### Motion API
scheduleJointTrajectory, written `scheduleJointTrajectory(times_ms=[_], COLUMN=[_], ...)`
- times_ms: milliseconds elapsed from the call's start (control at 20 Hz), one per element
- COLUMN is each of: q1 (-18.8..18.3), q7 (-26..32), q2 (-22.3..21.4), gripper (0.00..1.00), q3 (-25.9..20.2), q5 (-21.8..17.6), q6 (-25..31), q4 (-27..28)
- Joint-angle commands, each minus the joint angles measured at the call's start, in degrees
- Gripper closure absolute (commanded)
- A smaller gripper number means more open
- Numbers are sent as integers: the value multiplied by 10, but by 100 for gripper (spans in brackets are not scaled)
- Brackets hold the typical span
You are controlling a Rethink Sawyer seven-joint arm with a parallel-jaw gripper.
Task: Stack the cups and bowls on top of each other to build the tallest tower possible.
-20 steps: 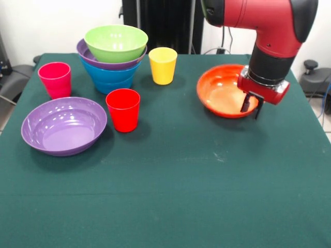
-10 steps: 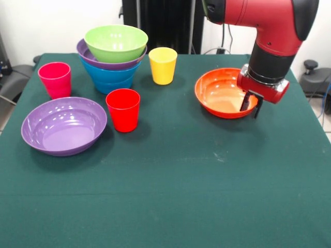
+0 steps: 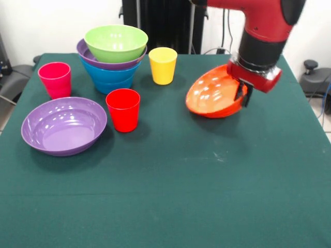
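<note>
My gripper (image 3: 243,94) is shut on the right rim of the orange bowl (image 3: 211,95) and holds it tilted, its left side low over the table. The tower (image 3: 114,57) stands at the back left: a blue bowl lowest, a purple bowl in it, a lime green bowl (image 3: 116,42) on top. A second wide purple bowl (image 3: 63,125) lies alone at the left. The yellow cup (image 3: 163,65) stands between the tower and the orange bowl. The red cup (image 3: 123,109) stands beside the loose purple bowl. The pink cup (image 3: 55,79) stands at the far left.
The table (image 3: 170,175) has a dark green cloth. Its edges lie close to the pink cup on the left and near the arm on the right. A black stand rises behind the table at the top.
The gripper has lifted and moved left with the orange bowl, which went from flat on the table to tilted. Nothing else moved.
</note>
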State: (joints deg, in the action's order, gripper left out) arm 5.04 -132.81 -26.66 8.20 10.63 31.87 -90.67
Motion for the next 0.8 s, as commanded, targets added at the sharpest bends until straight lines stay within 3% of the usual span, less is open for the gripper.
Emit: scheduleJointTrajectory(times_ms=[50, 450, 800], q1=[-55, -90, -101], q7=[58, 88, 106], q2=[-89, -151, -185], gripper=[100, 100, 100], q3=[-69, -82, -79], q5=[-18, -36, -64], q6=[102, 164, 233], q4=[-34, -54, -22])
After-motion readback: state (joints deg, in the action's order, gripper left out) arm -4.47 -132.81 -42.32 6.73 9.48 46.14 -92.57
